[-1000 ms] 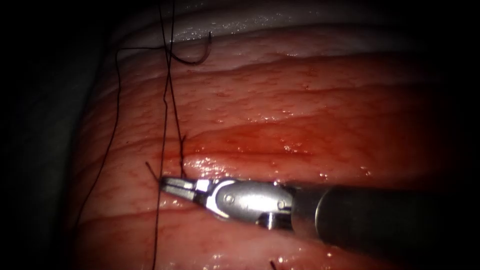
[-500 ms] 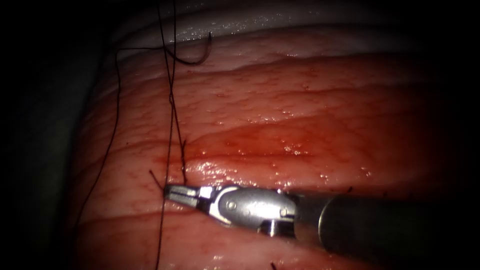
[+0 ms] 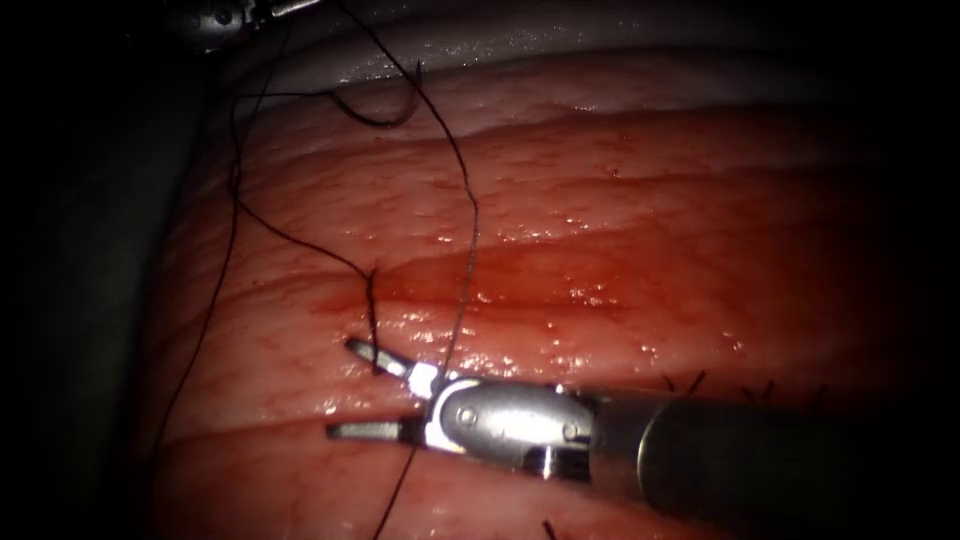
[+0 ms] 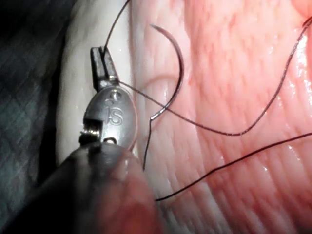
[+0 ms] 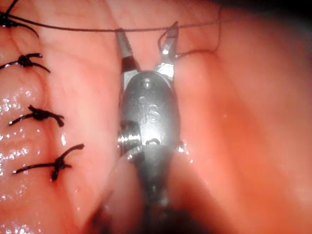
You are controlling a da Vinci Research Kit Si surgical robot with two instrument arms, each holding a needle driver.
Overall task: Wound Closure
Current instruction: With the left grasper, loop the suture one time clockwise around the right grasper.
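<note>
My right tool lies low over the tissue with its jaws spread wide and nothing gripped. The dark thread hangs slack past its wrist, and the thread runs across the jaw tips of the right tool. The newest stitch sits just beyond the upper jaw. My left tool is at the far left edge of the tissue, and the left tool is shut on the thread. The curved needle lies free on the tissue surface; this needle is held by neither tool.
Several tied stitches with short cut ends run along the closed cut beside my right tool's shaft; some stitches peek out above the shaft. Red fluid pools along the cut. The pale tissue edge lies beside the left tool.
My right tool's jaws have opened and let go of the thread. The two taut strands have gone slack and swung apart, one to the left and one to the right. The left tool has come into view at the far left.
</note>
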